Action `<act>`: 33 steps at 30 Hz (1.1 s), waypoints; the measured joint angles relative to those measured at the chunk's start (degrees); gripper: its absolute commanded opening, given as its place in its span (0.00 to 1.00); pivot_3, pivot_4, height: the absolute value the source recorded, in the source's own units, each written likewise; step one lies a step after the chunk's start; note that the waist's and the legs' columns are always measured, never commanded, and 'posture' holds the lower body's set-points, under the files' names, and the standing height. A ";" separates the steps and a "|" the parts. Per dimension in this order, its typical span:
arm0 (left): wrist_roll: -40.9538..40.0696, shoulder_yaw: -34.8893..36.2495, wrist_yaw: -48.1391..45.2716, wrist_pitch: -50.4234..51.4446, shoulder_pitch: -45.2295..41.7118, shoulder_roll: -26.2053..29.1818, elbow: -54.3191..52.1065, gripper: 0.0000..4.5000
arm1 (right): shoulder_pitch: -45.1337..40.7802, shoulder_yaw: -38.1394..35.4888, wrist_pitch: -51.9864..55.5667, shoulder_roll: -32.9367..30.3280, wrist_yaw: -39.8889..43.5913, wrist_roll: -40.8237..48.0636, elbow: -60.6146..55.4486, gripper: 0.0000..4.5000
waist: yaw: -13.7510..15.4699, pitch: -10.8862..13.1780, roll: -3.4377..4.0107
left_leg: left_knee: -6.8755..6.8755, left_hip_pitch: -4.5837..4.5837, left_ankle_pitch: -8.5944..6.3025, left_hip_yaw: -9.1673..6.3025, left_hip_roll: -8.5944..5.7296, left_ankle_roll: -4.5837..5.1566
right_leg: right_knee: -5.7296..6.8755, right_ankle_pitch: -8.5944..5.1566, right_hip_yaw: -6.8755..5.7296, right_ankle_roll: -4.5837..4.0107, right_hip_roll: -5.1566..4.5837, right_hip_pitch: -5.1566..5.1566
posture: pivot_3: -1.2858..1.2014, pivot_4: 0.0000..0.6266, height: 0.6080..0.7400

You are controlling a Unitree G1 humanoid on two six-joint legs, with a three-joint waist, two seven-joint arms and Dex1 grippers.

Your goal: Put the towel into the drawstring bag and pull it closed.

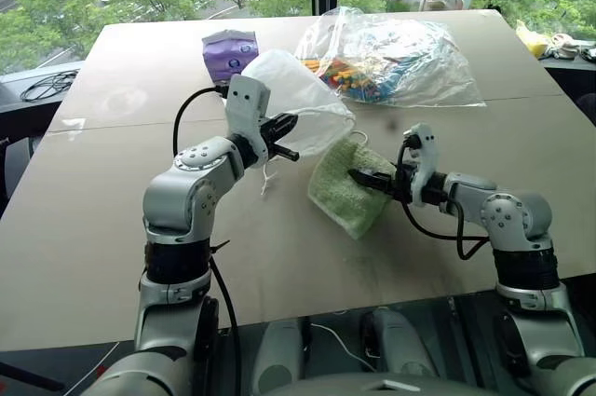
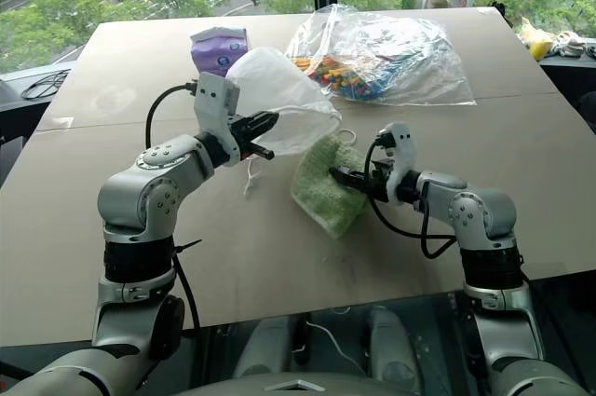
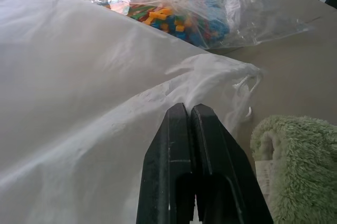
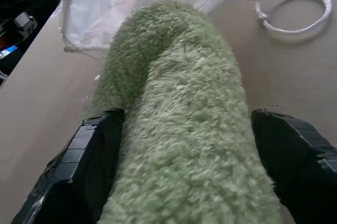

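The small light green fuzzy terry towel (image 4: 179, 129) lies humped on the desk (image 1: 112, 228) between the right fingers (image 4: 100, 155), spread wide. Soft and limp, it wants pinching at that fold. The left fingers (image 3: 192, 145), shut, pinch the translucent white drawstring bag (image 1: 298, 98).

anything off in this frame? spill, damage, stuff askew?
No spill or damage. Only oddity: the towel is bunched into a hump on the table, outside the drawstring bag, with the right gripper open astride it. Left gripper is shut on the bag's edge.
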 measured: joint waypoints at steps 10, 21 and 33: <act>0.15 -0.22 0.36 -0.70 0.89 0.59 0.00 0.00 | 0.12 1.99 3.55 1.53 -0.77 -1.04 0.58 0.53 | -0.04 -0.01 -0.01 | 0.08 0.00 0.00 -0.01 -0.01 0.00 | 0.06 0.00 0.00 0.00 0.02 0.00 | 0.52 0.24 1.00; 0.19 -0.28 0.90 -1.58 1.29 0.62 0.01 0.00 | -0.27 -3.92 4.57 6.33 -1.45 2.90 1.61 0.00 | 0.01 -0.01 -0.01 | 0.13 -0.01 0.00 -0.01 0.00 0.00 | 0.10 0.01 0.00 0.01 0.02 0.00 | 0.52 0.24 1.00; -2.43 1.15 -1.48 -1.94 2.24 1.74 0.00 0.00 | -5.54 -15.35 12.53 14.30 -7.70 21.26 4.79 0.00 | -0.02 -0.01 0.00 | 0.15 -0.02 0.00 0.00 0.02 0.00 | 0.11 0.02 0.02 -0.01 0.00 0.01 | 0.52 0.24 1.00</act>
